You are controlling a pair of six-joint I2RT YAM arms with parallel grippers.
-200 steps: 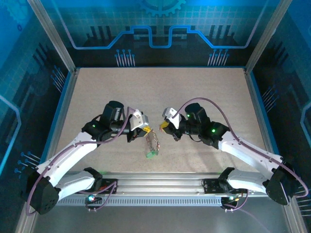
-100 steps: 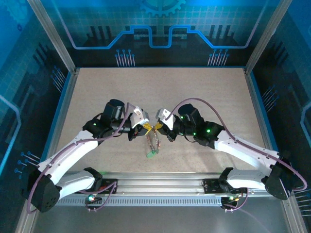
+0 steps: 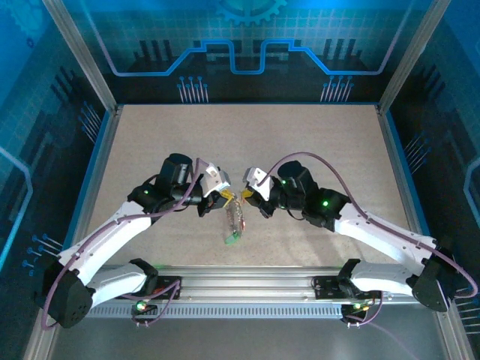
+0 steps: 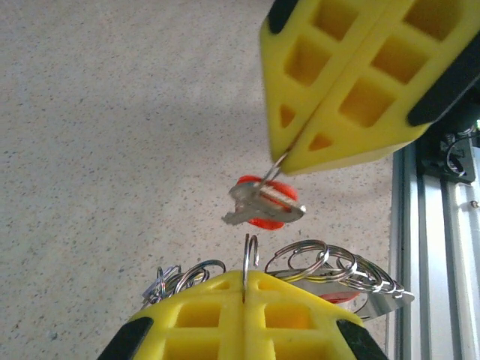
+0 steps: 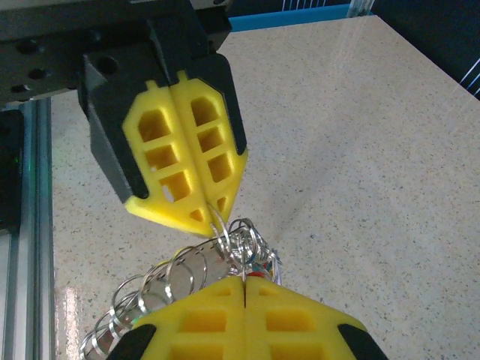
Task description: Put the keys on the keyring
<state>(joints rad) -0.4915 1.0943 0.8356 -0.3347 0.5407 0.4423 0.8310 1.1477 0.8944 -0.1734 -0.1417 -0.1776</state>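
Note:
In the left wrist view my left gripper (image 4: 247, 279) is shut on the thin wire of the keyring (image 4: 251, 251), with several small steel split rings (image 4: 337, 262) bunched beside it. Just above, my right gripper (image 4: 289, 157) is shut on the small ring of a metal key with a red tag (image 4: 264, 206), which dangles close over the keyring wire. From above, the left gripper (image 3: 227, 196) and right gripper (image 3: 244, 193) meet tip to tip mid-table, and the keyring's cluster of tags (image 3: 235, 223) hangs below them. The right wrist view has the left gripper's yellow fingers (image 5: 187, 150) over the ring bunch (image 5: 240, 247).
The speckled tabletop (image 3: 315, 142) lies open behind and to both sides of the arms. An aluminium rail (image 3: 247, 281) runs along the near edge just below the hanging cluster. Blue enclosure walls (image 3: 240, 45) surround the table.
My right gripper has moved left with the key until its tips nearly meet the left gripper's. The left arm and the hanging cluster have stayed put.

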